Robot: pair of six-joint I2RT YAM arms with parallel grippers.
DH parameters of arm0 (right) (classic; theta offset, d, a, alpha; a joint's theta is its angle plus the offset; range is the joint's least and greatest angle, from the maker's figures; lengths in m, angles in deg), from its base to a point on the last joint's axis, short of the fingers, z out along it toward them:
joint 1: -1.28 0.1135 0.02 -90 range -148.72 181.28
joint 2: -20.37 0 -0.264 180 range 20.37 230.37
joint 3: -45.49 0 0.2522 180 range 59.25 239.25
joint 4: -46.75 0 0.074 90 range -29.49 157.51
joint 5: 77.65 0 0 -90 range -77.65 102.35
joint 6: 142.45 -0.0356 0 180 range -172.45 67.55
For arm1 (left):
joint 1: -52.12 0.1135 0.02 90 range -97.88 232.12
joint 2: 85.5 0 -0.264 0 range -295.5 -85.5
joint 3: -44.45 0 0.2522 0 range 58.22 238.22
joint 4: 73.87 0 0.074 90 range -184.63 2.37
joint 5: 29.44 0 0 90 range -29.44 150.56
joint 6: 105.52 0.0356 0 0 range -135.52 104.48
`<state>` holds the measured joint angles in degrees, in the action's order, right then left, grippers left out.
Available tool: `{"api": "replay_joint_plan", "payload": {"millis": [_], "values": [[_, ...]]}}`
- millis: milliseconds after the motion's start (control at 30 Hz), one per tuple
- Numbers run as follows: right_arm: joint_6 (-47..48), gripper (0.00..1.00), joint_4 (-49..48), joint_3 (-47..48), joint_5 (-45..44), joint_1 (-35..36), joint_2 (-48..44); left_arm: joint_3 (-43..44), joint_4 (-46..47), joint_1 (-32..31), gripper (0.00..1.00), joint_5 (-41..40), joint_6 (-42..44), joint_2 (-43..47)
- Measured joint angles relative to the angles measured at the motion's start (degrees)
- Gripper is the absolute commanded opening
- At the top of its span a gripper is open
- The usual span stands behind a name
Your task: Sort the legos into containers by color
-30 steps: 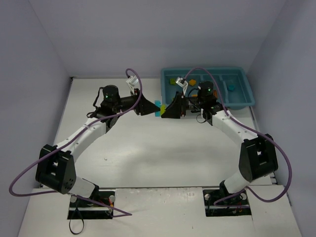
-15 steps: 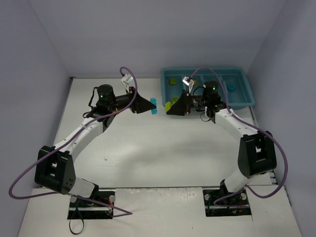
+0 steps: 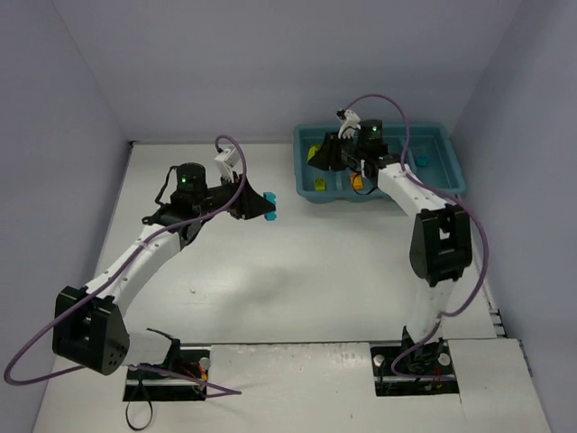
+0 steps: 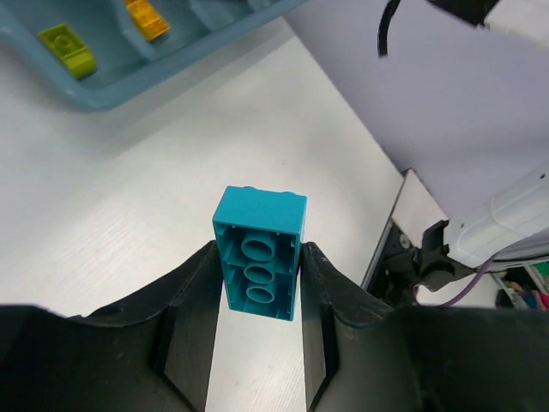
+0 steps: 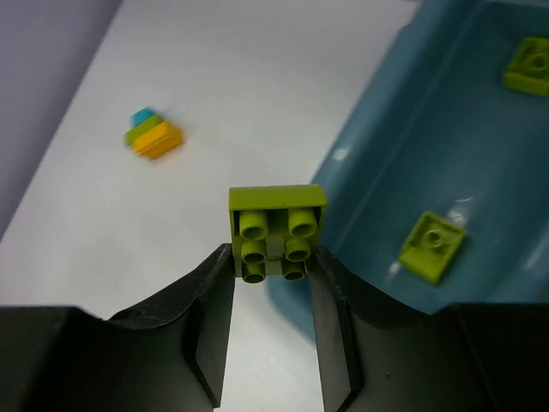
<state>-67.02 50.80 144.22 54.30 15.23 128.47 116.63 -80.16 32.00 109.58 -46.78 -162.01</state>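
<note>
A cyan brick (image 4: 260, 249) is pinched between the two fingers of the left tool (image 4: 259, 273), which is closed on its sides. The brick's hollow underside faces the wrist camera, and it hangs above the bare worktop (image 4: 129, 215), near the tray (image 4: 111, 86) but off its left end. The right tool (image 5: 273, 257) is clamped the same way on a green brick (image 5: 276, 225), studs towards the camera. That brick hangs over the tray's first compartment, just inside the left wall. Two loose green pieces (image 5: 433, 246) lie flat on the floor of that leftmost compartment, one close to the wall and the other further along it, well apart from each other. In the left wrist view one green piece shows in the end compartment, with an orange brick (image 4: 146, 17) in the one next to it. From overhead a small cyan piece (image 3: 422, 161) lies towards the tray's right end, though I can't make out which of the last two compartments it is in. Out on the worktop beyond the tray's left side sits a little clump (image 5: 154, 135), blurred, with cyan on top, green in the middle and orange underneath. It is well apart from both tools. The two arms reach in from the near edge, the left bent towards the middle of the worktop and the right stretched up to the tray at the far right.
</note>
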Motion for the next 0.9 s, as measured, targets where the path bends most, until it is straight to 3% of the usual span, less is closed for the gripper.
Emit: {"api": "replay_joint_plan", "payload": {"millis": [100, 200, 367, 700, 900], "values": [[1.1, 0.00, 2.8, 7.6, -8.1, 0.0, 6.8, -0.2, -4.9, 0.0, 0.00, -2.9, 2.6, 2.2], [1.4, 0.06, 5.0, 14.0, -14.4, 0.0, 13.3, -0.2, -8.7, 0.0, 0.00, -5.0, 4.4, 4.1], [1.5, 0.29, 8.6, 22.4, -20.7, 0.3, 21.8, -1.3, -12.6, 0.0, 0.00, -7.5, 6.5, 6.4], [1.7, 0.61, 10.5, 29.2, -22.4, 0.4, 26.6, -1.8, -15.3, 0.0, 0.01, -9.6, 8.2, 6.5], [1.1, 0.61, 10.4, 29.6, -20.3, 0.3, 26.1, -1.8, -15.3, 0.0, 0.04, -9.6, 10.0, 6.1]]}}
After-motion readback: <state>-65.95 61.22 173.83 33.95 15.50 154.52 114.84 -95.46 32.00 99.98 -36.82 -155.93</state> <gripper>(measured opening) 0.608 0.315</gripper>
